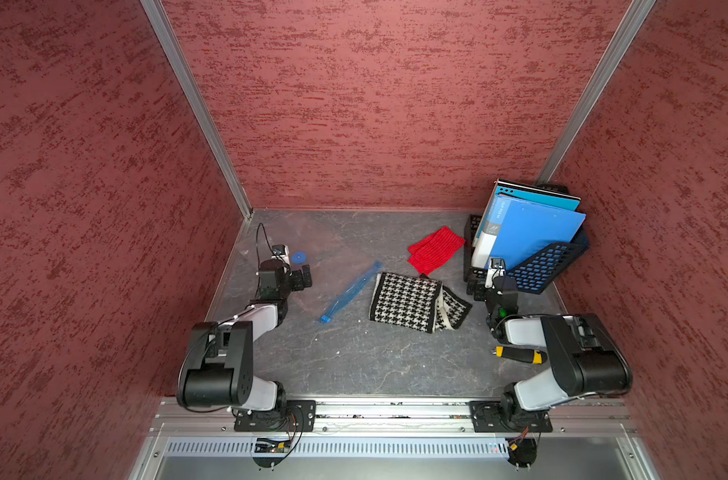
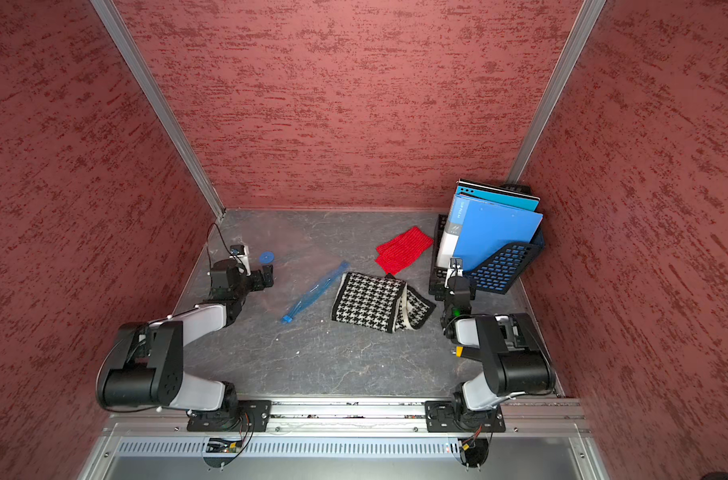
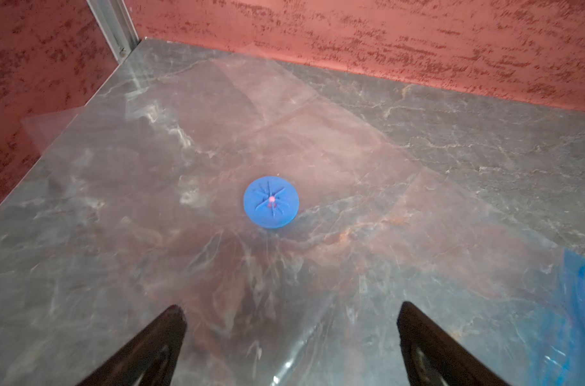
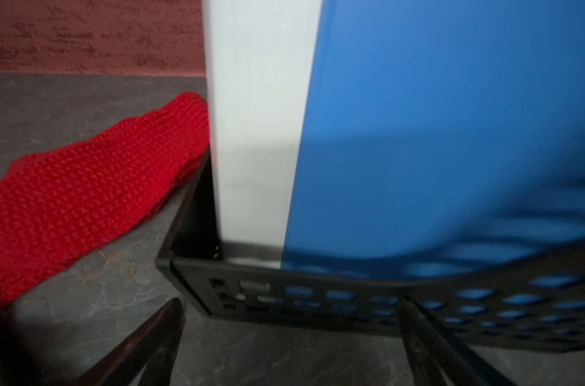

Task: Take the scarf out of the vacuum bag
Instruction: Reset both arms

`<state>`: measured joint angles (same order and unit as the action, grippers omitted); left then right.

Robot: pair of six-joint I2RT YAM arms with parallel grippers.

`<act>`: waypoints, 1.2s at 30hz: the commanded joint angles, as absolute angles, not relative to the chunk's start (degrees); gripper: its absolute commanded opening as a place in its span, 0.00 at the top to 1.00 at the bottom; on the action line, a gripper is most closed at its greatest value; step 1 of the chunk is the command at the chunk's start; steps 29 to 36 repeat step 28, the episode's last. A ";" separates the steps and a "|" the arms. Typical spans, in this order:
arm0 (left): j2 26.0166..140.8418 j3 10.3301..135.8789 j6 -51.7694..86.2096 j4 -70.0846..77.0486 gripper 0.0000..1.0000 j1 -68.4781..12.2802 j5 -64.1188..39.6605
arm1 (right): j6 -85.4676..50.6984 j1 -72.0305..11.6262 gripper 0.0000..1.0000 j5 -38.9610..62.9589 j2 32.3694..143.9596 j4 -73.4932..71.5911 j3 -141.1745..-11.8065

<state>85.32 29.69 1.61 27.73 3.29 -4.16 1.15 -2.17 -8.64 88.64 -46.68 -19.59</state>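
Seemingly the job is not done. In both top views the houndstooth scarf (image 1: 406, 301) lies folded on the table (image 1: 354, 365), outside the vacuum bag (image 1: 324, 270) and just beside the far end of its blue zip strip (image 1: 351, 291). The bag spreads flat from that strip toward the left back corner, with its round valve (image 1: 298, 257) facing up. The left gripper (image 1: 307, 276) hangs over the film near the valve, jaws wide and empty. The right gripper (image 1: 476, 291), equally wide, holds nothing in front of the file rack (image 1: 553, 266). A red knit cloth (image 1: 435, 248) lies beyond the scarf, and a screwdriver (image 1: 518, 354) lies by the right arm. Red textured walls (image 1: 354, 104) close three sides.

From the left wrist, the film looks thin, light and slippery on the glossy marbled top. It would likely slide unless pinched at the stiffer zip strip or a corner. The scarf looks soft and limp, best taken at a folded edge.

From the right wrist, the jaws stand apart before the rack, with the red cloth right beside its corner.
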 commanded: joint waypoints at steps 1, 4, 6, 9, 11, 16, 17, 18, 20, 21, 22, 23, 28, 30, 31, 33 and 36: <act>85.47 25.37 0.03 42.36 0.00 3.94 -7.56 | 2.95 -1.76 0.01 1.70 88.12 -54.59 -20.51; 86.70 20.92 1.16 51.12 0.00 4.74 -7.91 | 3.45 -1.76 0.01 3.14 88.18 -54.67 -20.58; 87.03 20.63 1.43 52.96 0.00 4.88 -7.68 | 3.33 -1.76 0.01 2.62 88.31 -55.16 -20.43; 87.21 21.28 0.95 51.31 0.00 4.31 -7.08 | 2.33 -1.73 0.01 0.41 88.28 -55.33 -20.30; 87.35 21.85 -0.18 50.87 0.00 3.23 -6.40 | 2.51 -1.76 0.01 0.65 88.24 -55.36 -20.26; 87.52 21.89 -0.42 50.90 0.00 2.88 -6.06 | 3.03 -1.76 0.01 2.46 88.22 -54.15 -20.76; 87.45 22.01 -0.48 50.38 0.00 2.90 -6.06 | 3.08 -1.76 0.01 2.42 88.08 -54.07 -20.76; 87.48 21.97 -0.35 50.76 0.00 2.97 -6.18 | 3.06 -1.75 0.01 2.42 88.15 -54.14 -20.79; 87.37 22.08 -0.30 50.33 0.00 3.26 -6.77 | 3.07 -1.76 0.01 2.37 88.13 -54.05 -20.88; 87.53 22.15 -0.33 50.36 0.00 3.25 -6.70 | 3.06 -1.76 0.01 2.45 88.16 -54.05 -20.84; 87.53 22.21 -0.31 50.26 0.00 3.34 -6.85 | 3.08 -1.76 0.01 2.40 88.07 -54.05 -20.87; 87.54 22.27 -0.31 49.93 0.00 3.47 -6.94 | 3.08 -1.76 0.01 2.41 88.07 -54.05 -20.86; 87.46 21.99 -0.17 50.69 0.00 3.58 -7.33 | 2.64 -1.76 0.01 1.56 88.24 -53.10 -21.35; 87.46 21.99 -0.17 50.69 0.00 3.58 -7.33 | 2.64 -1.76 0.01 1.56 88.24 -53.10 -21.35; 87.46 21.99 -0.17 50.69 0.00 3.58 -7.33 | 2.64 -1.76 0.01 1.56 88.24 -53.10 -21.35; 87.46 21.99 -0.17 50.69 0.00 3.58 -7.33 | 2.64 -1.76 0.01 1.56 88.24 -53.10 -21.35; 87.46 21.99 -0.17 50.69 0.00 3.58 -7.33 | 2.64 -1.76 0.01 1.56 88.24 -53.10 -21.35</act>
